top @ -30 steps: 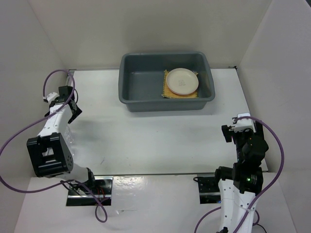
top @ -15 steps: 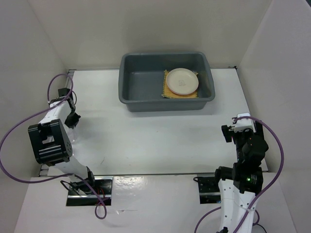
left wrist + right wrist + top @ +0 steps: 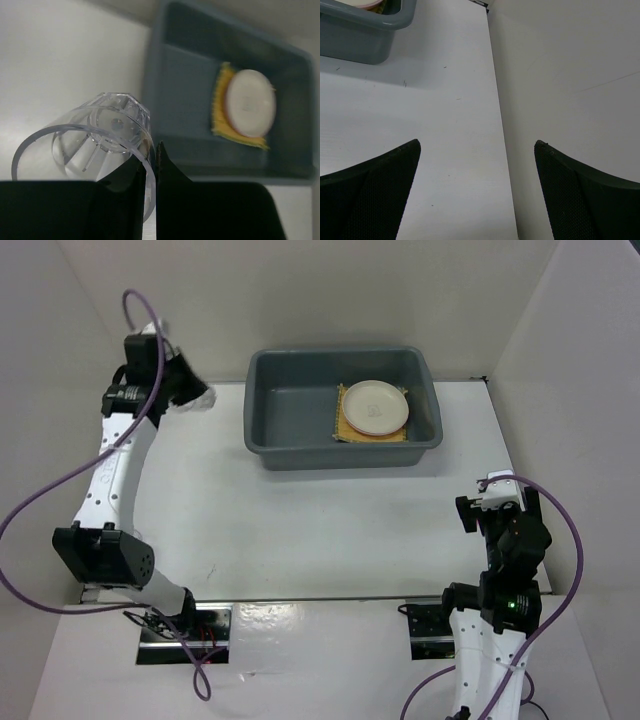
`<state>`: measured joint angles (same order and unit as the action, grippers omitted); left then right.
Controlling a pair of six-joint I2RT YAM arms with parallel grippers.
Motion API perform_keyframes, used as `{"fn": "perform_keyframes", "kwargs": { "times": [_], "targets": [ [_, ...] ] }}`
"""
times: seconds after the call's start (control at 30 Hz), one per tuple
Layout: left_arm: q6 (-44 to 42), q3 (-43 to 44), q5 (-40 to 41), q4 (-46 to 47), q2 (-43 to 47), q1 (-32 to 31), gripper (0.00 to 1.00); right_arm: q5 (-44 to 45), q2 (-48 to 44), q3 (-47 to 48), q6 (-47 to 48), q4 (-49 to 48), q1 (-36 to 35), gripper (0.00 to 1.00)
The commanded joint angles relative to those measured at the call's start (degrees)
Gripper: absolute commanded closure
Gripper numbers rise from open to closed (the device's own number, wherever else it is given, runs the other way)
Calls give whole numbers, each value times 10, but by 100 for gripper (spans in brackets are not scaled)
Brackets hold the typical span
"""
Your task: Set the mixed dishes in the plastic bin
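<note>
Moved: our left arm has swung up from low at the left edge of the surface (image 3: 300, 530) toward the far-left corner, and its tool has closed. The right arm has not moved.
Left tool (image 3: 151, 155): clamped on the wall of the clear cup (image 3: 95, 135) at its rim, apparently with one finger inside the mouth and one outside.
Clear cup: held off the surface, just to the left of the plastic bin (image 3: 345, 455) and not yet over it.
Cup's pointing: in the wrist view the open mouth faces back toward the tool and the faceted base points away. We judge that its long axis runs out along the fingers and is tilted, not upright.
Plastic bin: it sits at the far middle of the surface with its long axis running left to right. Its left short wall is the side nearest the cup.
Already inside: the plate (image 3: 376, 406) rests on the mat (image 3: 341, 428) in the bin's right half. The left half shows bare floor.
Key relation: the bin lies to the right of the held cup, so we judge the next move is a short carry rightward over the left wall, then a release above the bare half.
Right tool (image 3: 477, 145): its fingers are spread wide and hold nothing. It is parked at the near right, well apart from the bin, so the left arm is the nearer one.
Risk: we think a cup let go while tilted may roll toward the plate.
</note>
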<state>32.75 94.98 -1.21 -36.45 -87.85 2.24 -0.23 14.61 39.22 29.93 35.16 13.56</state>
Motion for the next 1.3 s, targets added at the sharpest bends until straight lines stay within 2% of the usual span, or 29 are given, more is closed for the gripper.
{"fn": "perform_keyframes", "kwargs": {
  "times": [0.0,0.1,0.23,0.33,0.37,0.4,0.5,0.7,0.8,0.87,1.17,1.27],
  "targets": [
    [-53,108,-70,-37,-48,-91,100,8,2,-7,4,-11,4,1],
    [-65,134,-31,-62,-100,-133,100,14,8,-7,4,-11,4,1],
    [-87,193,-43,-90,-175,-201,100,14,8,-7,4,-11,4,1],
    [-107,306,0,-156,-278,-259,100,8,8,-7,4,-11,4,1],
    [-112,346,46,-181,-309,-270,100,8,8,-7,4,-11,4,1],
    [-106,441,73,-238,-372,-281,100,8,8,-7,4,-11,4,1],
    [-106,594,146,-312,-474,-318,100,8,8,-7,4,-11,4,1],
    [-106,616,143,-296,-521,-324,100,14,8,-7,4,-11,-1,1],
    [-99,616,160,-311,-547,-324,84,14,8,-7,4,-11,-1,1],
    [-99,616,160,-316,-564,-324,81,14,8,-7,4,-11,-1,1],
    [-99,629,154,-311,-605,-324,81,14,8,-7,4,-11,-1,1],
    [-88,635,185,-321,-596,-324,81,14,8,-7,4,-11,-1,1]
  ]
}}
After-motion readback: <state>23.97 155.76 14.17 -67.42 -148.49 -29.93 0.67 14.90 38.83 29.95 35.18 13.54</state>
